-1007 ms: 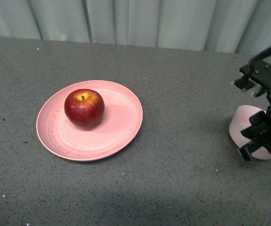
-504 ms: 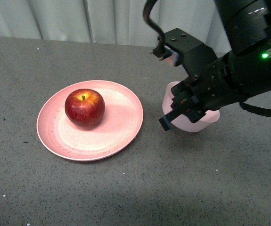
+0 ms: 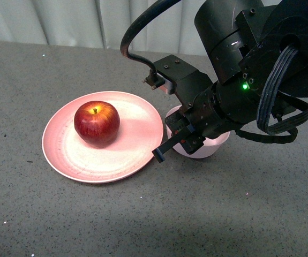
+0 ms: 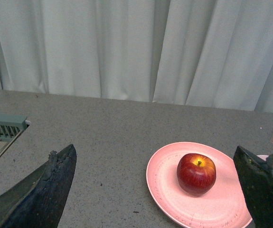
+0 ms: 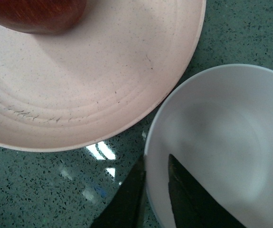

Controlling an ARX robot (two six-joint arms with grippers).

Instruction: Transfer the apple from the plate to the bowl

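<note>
The dark-red apple (image 3: 96, 123) sits on the left part of the wide salmon-pink plate (image 3: 137, 144). My right gripper (image 3: 176, 140) is opening around the rim of the small pale-pink bowl (image 3: 210, 147), which is right beside the plate's right edge. In the right wrist view one finger is inside the bowl (image 5: 221, 137) and one outside, the gripper (image 5: 154, 175) letting go of the wall next to the plate (image 5: 103, 85); the apple (image 5: 36, 14) shows at the frame's edge. In the left wrist view my left gripper (image 4: 157, 190) is open and empty, with the apple (image 4: 196, 173) and plate (image 4: 164, 190) ahead of it.
Grey speckled tabletop (image 3: 62, 214) all round. A pale curtain (image 3: 62, 21) hangs along the far edge. The right arm's bulk and cables (image 3: 261, 69) fill the upper right. A grey slatted object (image 4: 1, 130) shows in the left wrist view.
My right gripper has carried the bowl from the far right of the table leftward, to right beside the plate. The apple and plate have not moved.
</note>
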